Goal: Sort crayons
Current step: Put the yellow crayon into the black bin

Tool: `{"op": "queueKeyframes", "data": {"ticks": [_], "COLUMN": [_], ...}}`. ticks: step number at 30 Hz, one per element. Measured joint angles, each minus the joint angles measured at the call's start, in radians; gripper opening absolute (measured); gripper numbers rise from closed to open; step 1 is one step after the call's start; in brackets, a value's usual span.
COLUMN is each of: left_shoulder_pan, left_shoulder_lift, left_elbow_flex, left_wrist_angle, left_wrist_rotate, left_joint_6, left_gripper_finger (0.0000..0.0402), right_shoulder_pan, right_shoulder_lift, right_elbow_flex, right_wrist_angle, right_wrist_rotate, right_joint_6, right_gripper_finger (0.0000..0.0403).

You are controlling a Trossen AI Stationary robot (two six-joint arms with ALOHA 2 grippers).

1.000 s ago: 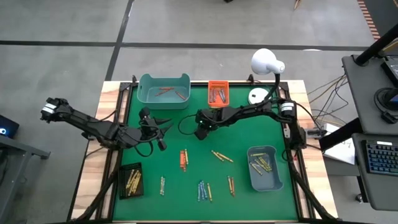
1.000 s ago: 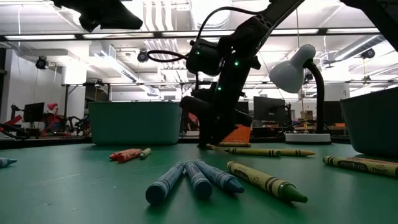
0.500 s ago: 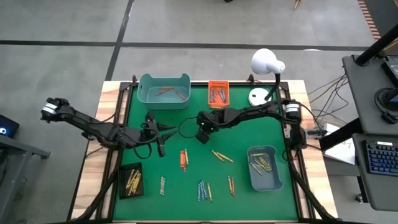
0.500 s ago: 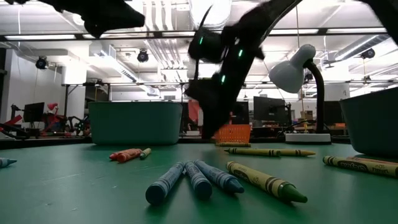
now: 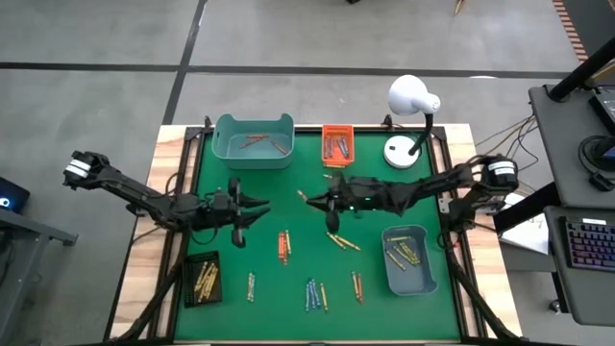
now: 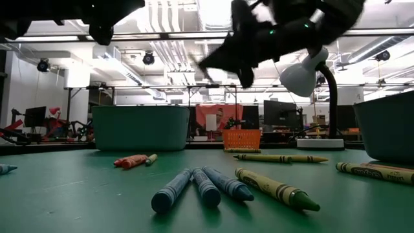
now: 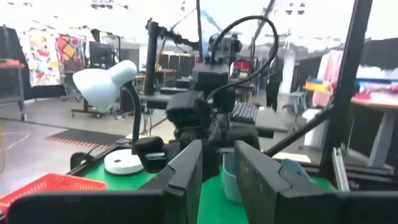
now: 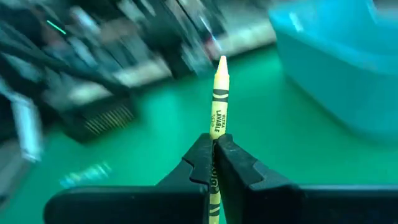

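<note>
**Inspector:** Start at the left. What did you record?

**Assistant:** The left gripper [image 5: 259, 205] hung over the left part of the green mat [image 5: 375, 288], beside the teal bin [image 5: 254, 140]. Its fingers [image 7: 186, 169] stood slightly parted with nothing visible between them. It had drifted a little toward the centre since a second before.

**Inspector:** And the loose crayons?

**Assistant:** Unmoved. The orange-red pair [image 5: 284, 246] lay mid-mat, the blue ones [image 5: 310, 293] nearer the front edge, with yellow-green ones [image 5: 341, 240] to their right.

**Inspector:** The right arm?

**Assistant:** That changed most. A second earlier the right gripper [image 5: 306, 197] reached down to the mat near the orange tray [image 5: 337, 143]. Now it was raised clear of the surface and the arm stretched flatter across the table. Its fingers [image 8: 200, 163] were clamped on a yellow crayon [image 8: 219, 102], which stuck out forward past the tips.

**Inspector:** Far right?

**Assistant:** The grey-blue bin [image 5: 409, 259] held yellow crayons, as before.
</note>
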Motion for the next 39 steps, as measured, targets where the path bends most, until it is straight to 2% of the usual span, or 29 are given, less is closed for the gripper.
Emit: {"op": "queueKeyframes", "data": {"ticks": [4,7,16,23,31,35,39], "left_shoulder_pan": [0.001,0.001,0.01,0.026,0.038,0.041,0.042], "left_shoulder_lift": [0.001,0.019,0.168,0.261,0.327,0.352,0.359], "left_elbow_flex": [-0.004,-0.004,0.036,0.098,0.162,0.19,0.205], "left_wrist_angle": [0.008,0.036,0.154,0.17,0.172,0.172,0.171], "left_wrist_rotate": [0.038,0.056,0.026,0.014,0.014,0.014,0.014], "left_joint_6": [0.001,0.011,0.056,0.098,0.14,0.161,0.164], "left_gripper_finger": [0.0079,0.0095,0.0179,0.0196,0.0176,0.0132,0.0067], "right_shoulder_pan": [0.0,0.0,0.007,0.01,0.012,0.013,0.013], "right_shoulder_lift": [0.013,0.053,0.161,0.176,0.172,0.172,0.172], "right_elbow_flex": [-0.062,-0.062,0.056,0.114,0.116,0.116,0.116], "right_wrist_angle": [0.361,0.464,0.48,0.468,0.465,0.468,0.468], "right_wrist_rotate": [-0.087,-0.121,-0.224,-0.282,-0.285,-0.282,-0.282], "right_joint_6": [-0.074,-0.116,-0.185,-0.212,-0.238,-0.236,-0.225], "right_gripper_finger": [0.0008,0.0008,0.0008,0.0008,0.0009,0.0009,0.001]}}
